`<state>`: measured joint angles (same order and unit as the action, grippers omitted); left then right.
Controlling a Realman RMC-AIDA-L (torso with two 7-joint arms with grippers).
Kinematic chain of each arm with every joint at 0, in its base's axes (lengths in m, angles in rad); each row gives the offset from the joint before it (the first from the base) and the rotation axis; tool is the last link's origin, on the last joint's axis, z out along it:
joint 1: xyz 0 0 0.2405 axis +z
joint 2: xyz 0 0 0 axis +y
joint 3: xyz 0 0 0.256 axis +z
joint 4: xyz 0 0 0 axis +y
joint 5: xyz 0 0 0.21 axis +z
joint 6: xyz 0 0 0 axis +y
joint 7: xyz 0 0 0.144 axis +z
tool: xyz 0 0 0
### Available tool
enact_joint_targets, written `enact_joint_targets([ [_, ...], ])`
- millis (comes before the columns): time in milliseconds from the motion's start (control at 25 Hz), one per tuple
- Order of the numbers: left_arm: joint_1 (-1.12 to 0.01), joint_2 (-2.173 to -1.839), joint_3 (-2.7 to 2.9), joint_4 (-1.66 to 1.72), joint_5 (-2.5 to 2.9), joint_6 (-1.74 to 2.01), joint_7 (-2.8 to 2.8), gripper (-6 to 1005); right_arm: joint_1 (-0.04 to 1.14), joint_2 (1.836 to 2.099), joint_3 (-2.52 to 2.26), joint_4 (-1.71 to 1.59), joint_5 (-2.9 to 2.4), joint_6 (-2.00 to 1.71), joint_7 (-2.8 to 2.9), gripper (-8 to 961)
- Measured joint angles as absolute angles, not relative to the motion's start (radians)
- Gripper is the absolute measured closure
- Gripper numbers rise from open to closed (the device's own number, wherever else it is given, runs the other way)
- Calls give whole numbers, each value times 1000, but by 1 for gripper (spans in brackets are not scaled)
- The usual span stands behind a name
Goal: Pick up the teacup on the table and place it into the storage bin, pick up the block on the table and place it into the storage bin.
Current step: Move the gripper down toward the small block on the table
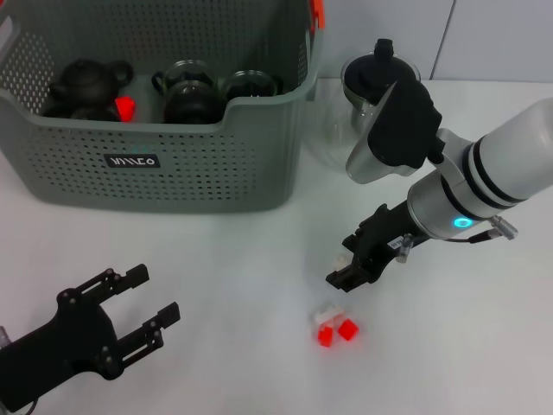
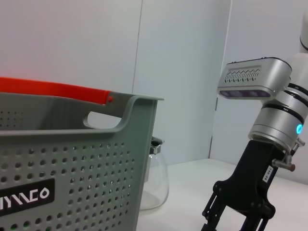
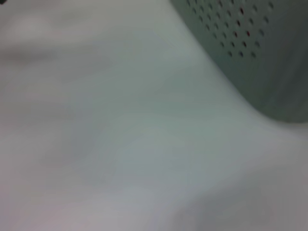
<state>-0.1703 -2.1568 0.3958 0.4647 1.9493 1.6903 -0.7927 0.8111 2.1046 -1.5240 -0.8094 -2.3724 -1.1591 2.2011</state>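
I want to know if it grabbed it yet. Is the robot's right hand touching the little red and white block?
Apart. The head view shows bare table between the right gripper and the block.

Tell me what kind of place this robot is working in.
Probably a lab or test bench, not a home: a bare white table against plain pale wall panels, with a staged set of a storage bin of dark teapots, a glass teapot and small red-and-white blocks.
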Motion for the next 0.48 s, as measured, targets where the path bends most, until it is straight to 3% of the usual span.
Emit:
enact_joint_targets([
  [480, -170, -2157, 396, 465, 1949, 1680, -793, 325, 817, 2106, -1573, -780, -2368, -1123, 2198, 293],
])
